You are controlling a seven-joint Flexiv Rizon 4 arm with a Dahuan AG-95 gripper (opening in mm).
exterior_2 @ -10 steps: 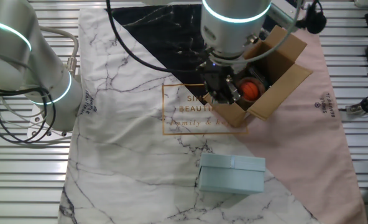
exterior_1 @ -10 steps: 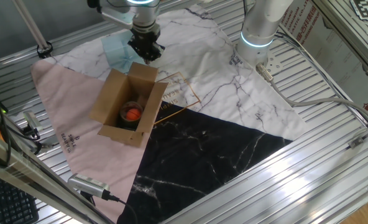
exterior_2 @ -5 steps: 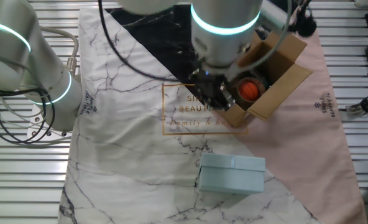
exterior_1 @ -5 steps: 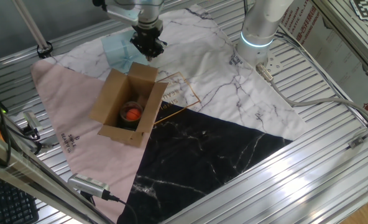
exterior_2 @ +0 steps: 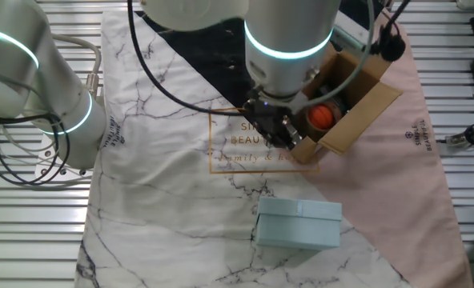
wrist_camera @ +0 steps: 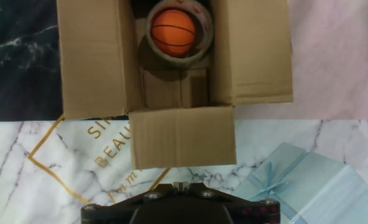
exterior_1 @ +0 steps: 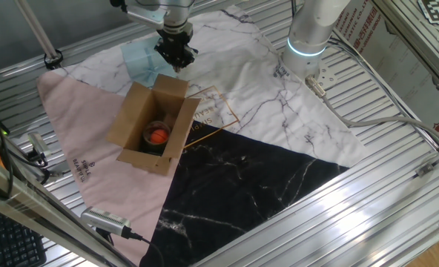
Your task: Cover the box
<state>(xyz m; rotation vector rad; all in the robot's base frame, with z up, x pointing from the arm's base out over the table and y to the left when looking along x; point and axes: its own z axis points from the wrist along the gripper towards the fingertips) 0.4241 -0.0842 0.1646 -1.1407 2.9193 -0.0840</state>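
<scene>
The brown cardboard box (exterior_1: 134,119) stands open on the cloth with its flaps spread out. It also shows in the other fixed view (exterior_2: 355,120) and the hand view (wrist_camera: 91,56). Inside it, an orange ball (wrist_camera: 173,31) sits in a roll of tape. My gripper (exterior_1: 176,59) is shut and empty. It hangs just beyond the box's flap (wrist_camera: 183,137) that faces a light blue gift box, apart from the flap. In the hand view the two fingertips (wrist_camera: 181,183) are pressed together at the bottom edge.
A light blue gift box (exterior_2: 299,224) lies on the marble-print cloth close behind my gripper. The base of my own arm (exterior_1: 308,33) stands at the cloth's edge. Cables and a metal handle (exterior_1: 104,220) lie on the slatted table beyond the pink cloth.
My shut gripper has drawn back a little from the box's flap toward the gift box. The box and ball have not moved.
</scene>
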